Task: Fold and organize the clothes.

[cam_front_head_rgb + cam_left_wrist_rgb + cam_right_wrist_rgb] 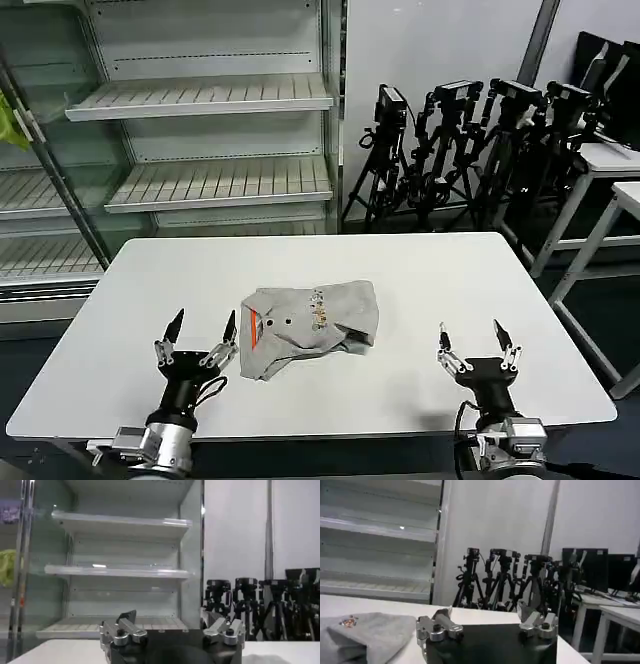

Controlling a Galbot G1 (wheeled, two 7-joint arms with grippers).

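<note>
The clothes are one light grey T-shirt lying folded into a compact bundle at the middle of the white table, with an orange-red label at its left side and a small coloured print on top. In the right wrist view the same clothes lie off to one side. My left gripper stands open at the near left, just beside the bundle and apart from it. My right gripper stands open at the near right, well away from the shirt. Both hold nothing. The left gripper and right gripper point toward the far side.
Empty white shelving stands behind the table on the left. A row of black tripods lines the back wall. White side tables stand at the far right. Bare tabletop surrounds the bundle.
</note>
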